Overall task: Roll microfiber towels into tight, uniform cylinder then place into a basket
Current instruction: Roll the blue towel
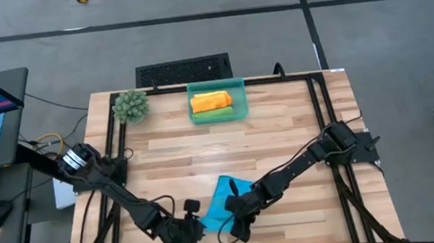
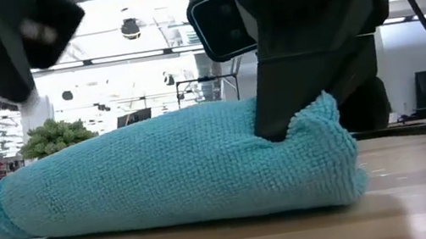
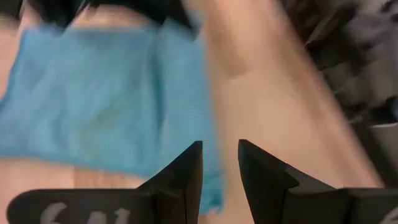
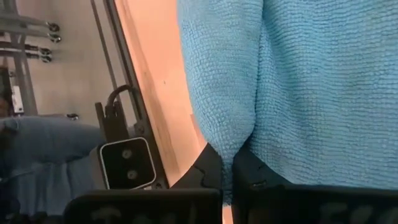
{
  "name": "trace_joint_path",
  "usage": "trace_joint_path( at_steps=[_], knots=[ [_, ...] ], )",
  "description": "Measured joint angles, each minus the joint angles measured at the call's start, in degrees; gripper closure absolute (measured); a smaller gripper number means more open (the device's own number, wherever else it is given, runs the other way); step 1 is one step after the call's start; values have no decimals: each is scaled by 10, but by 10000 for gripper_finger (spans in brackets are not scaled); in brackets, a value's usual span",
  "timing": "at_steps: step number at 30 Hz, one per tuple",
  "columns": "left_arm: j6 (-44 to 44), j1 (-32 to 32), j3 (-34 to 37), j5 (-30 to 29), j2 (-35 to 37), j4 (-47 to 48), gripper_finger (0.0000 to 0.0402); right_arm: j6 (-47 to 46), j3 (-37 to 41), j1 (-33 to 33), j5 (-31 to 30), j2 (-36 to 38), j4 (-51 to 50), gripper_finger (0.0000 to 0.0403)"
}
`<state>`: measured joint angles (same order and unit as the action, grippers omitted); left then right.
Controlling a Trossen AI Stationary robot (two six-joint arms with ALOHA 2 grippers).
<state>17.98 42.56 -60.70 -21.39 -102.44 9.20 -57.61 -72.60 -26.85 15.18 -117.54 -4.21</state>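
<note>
Near the worktop's (image 1: 283, 139) front edge: blue towel (image 1: 223, 201).
Right gripper (image 4: 227, 171) pinches a fold; left gripper (image 3: 221, 165) hovers beside it, jaws parted.

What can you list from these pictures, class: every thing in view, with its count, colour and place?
Bright blue microfiber towel: one, blue, near front edge of the table, bunched, pinched by the right gripper.
Rolled orange towel: one, orange, inside the basket.
Rolled green towel: one, green, inside the basket, in front of the orange one.
Translucent teal plastic basket: one, teal-green, far middle of the table.
Spiky green plant ball: one, green, far left of the table.
Light wooden table: one, pale wood, black frame.
Left gripper: one, dark, fingers parted, beside the towel's left end.
Right gripper: one, dark, shut on the towel.
</note>
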Motion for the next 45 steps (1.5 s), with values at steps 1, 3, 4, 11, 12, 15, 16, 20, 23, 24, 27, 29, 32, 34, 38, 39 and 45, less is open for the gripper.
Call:
trace_joint_path(
  at_steps=[1, 3, 4, 11, 12, 15, 16, 20, 23, 24, 27, 29, 32, 34, 38, 39, 45],
  knots=[
    [10, -4, 5, -8, -6, 1, 306, 0, 0, 0, 0, 0, 1, 386],
    [25, -12, 8, -12, -16, 1, 306, -1, 0, -2, 0, 0, 2, 386],
    [26, -16, 8, -8, -19, -1, 306, -1, 0, -4, 0, 0, 1, 386],
    [-17, -28, 7, 48, -69, -59, 306, 0, 0, -5, 0, 0, 0, 386],
    [-11, -30, 6, 48, -73, -58, 306, 0, 0, -5, 0, 0, 2, 386],
    [-7, -36, 6, 46, -74, -47, 306, 0, 0, -5, 0, 0, 4, 386],
    [-7, -39, 6, 43, -74, -44, 306, 0, 0, -5, 0, 0, 4, 386],
    [-8, -55, 6, 47, -77, -42, 306, 1, 0, -5, 1, 0, 4, 386],
    [-3, -67, 5, 47, -82, -38, 306, 4, 0, -5, 4, 0, 6, 386],
    [-1, -71, 5, 51, -81, -37, 306, 5, 0, -5, 6, 0, 8, 386],
    [1, -81, 4, 57, -81, -37, 314, 6, 0, -4, 13, 0, 8, 386],
    [-5, -84, 4, 60, -81, -38, 334, 9, 0, -4, 18, 0, 8, 386],
    [-17, -85, 4, 64, -81, -38, 381, 11, 0, -4, 26, 0, 5, 386],
    [-25, -85, 4, 70, -81, -39, 391, 11, 0, -5, 26, 0, 4, 386],
    [-9, -87, 4, 129, -81, -40, 394, 11, 0, -7, 30, 0, 0, 386],
    [1, -87, 4, 153, -79, -41, 396, 11, 0, -9, 30, 0, 0, 386],
    [66, -85, 5, 233, -61, -38, 399, 6, -1, -20, 31, 0, 16, 386]
  ],
)
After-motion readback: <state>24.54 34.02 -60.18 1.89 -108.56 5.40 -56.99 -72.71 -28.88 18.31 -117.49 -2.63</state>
